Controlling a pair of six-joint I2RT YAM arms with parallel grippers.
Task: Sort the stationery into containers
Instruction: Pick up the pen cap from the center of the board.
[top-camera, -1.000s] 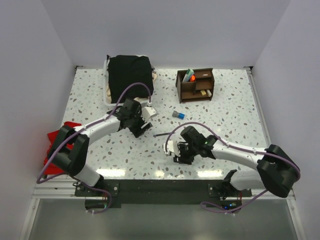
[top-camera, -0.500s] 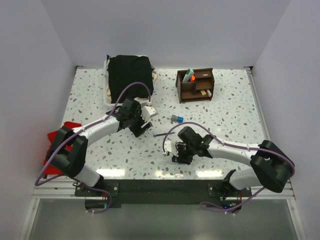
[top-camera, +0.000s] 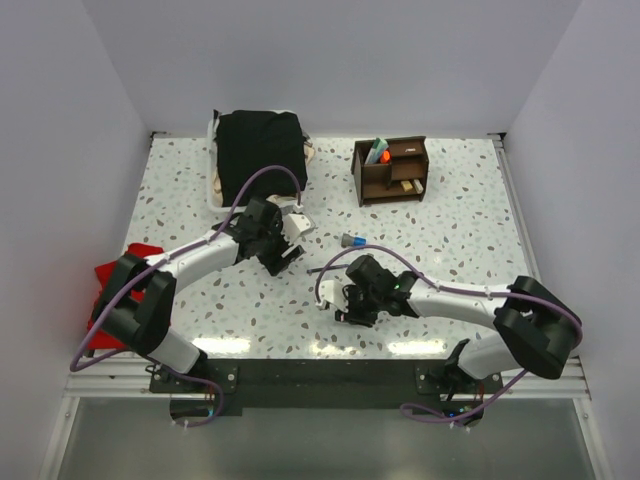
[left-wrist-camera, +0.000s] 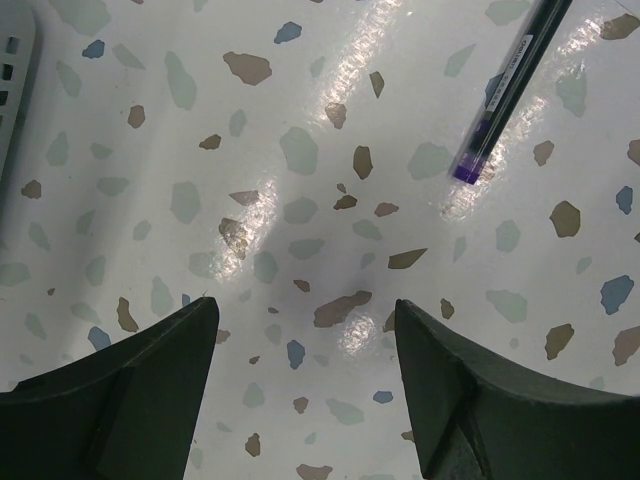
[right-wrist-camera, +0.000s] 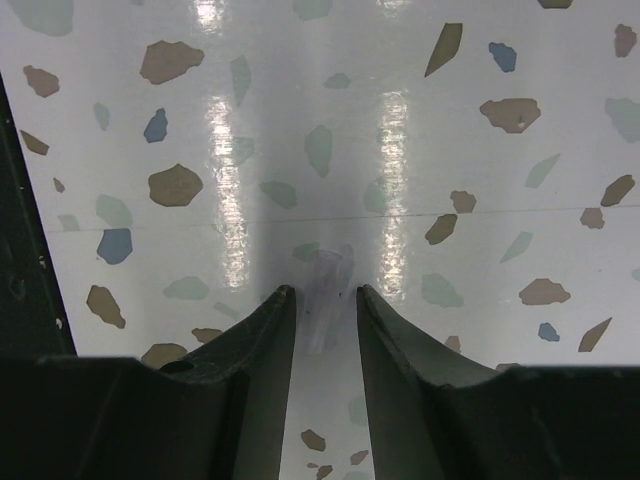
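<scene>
The speckled white table (top-camera: 450, 240) carries these items. Far left: a white basket (top-camera: 213, 190) under a black cloth (top-camera: 260, 145). Far, right of centre: a brown wooden organiser (top-camera: 390, 172). Centre: a blue-grey sharpener (top-camera: 352, 240) and, nearer, a dark pen (left-wrist-camera: 505, 90) lying flat. Near centre: a small pale item (right-wrist-camera: 328, 290), kind unclear. Left edge: a red cloth (top-camera: 115, 275).

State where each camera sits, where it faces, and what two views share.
Top external: above and behind, overlooking the speckled white table; left arm and right arm show.
Left wrist: faces down at the table; open left gripper shows.
Right wrist: faces down; right gripper shows.
Shared: top and left wrist show the thin dark pen.
</scene>
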